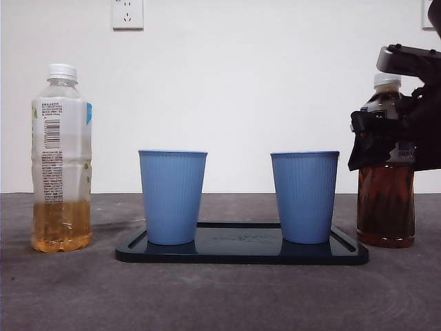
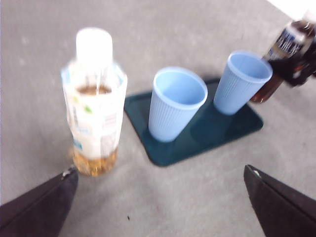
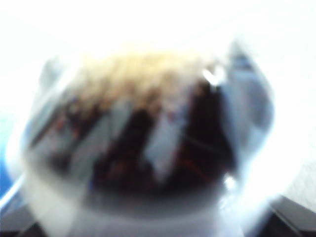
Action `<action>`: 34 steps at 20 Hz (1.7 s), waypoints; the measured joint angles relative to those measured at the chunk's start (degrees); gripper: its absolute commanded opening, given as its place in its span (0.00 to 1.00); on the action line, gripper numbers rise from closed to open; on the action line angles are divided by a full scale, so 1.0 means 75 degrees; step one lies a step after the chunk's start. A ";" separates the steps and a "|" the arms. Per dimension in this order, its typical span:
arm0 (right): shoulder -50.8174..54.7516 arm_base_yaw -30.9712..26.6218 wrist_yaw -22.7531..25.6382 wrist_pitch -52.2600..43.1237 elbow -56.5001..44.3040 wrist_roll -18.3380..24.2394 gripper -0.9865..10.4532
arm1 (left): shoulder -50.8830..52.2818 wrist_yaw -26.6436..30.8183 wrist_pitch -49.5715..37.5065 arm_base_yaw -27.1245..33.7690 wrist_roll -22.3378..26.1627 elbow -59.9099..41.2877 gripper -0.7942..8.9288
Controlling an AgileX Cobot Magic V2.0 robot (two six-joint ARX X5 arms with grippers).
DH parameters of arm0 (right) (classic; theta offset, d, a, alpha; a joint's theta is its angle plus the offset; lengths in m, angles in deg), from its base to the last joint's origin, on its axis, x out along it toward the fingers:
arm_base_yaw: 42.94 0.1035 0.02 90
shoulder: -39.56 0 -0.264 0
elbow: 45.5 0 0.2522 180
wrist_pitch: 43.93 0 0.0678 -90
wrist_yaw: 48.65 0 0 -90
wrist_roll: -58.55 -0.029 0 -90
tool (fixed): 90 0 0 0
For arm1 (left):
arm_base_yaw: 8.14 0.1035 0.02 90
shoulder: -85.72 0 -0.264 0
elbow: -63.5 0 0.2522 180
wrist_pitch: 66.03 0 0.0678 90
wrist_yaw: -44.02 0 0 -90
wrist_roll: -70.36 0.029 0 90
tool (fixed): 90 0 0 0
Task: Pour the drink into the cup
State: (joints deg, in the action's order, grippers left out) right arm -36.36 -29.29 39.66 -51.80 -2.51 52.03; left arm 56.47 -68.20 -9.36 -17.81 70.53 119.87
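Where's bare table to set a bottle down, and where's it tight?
Free: the table in front of the black tray, and the strip between the pale tea bottle and the left blue cup. A wider slot lies on the tray between that cup and the right blue cup. Crowded: the right claw is around the dark tea bottle, close to the right cup.

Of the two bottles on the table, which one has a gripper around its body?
The dark tea bottle beside the tray. The right gripper is around its body. The pale bottle with the white label stands alone, and the left gripper hangs apart from it.
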 measured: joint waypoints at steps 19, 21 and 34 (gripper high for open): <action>0.5071 0.0446 -0.2264 0.6260 0.0000 -0.1265 0.46 | -0.3958 0.0801 -0.6545 -0.0251 -0.0935 -0.2378 0.73; 0.5266 0.0446 -0.2372 0.6347 0.0026 -0.1332 0.46 | -0.4532 0.0915 -0.6988 -0.0251 -0.0930 -0.2378 0.73; 0.5383 0.0446 -0.2369 0.6414 0.0831 -0.1154 0.46 | -0.6659 0.1349 -0.8961 -0.0251 -0.0921 -0.2393 0.73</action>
State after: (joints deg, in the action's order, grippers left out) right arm 4.01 -25.94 21.89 -3.69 3.72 43.37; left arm 6.52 -58.08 -76.57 -19.69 63.62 101.93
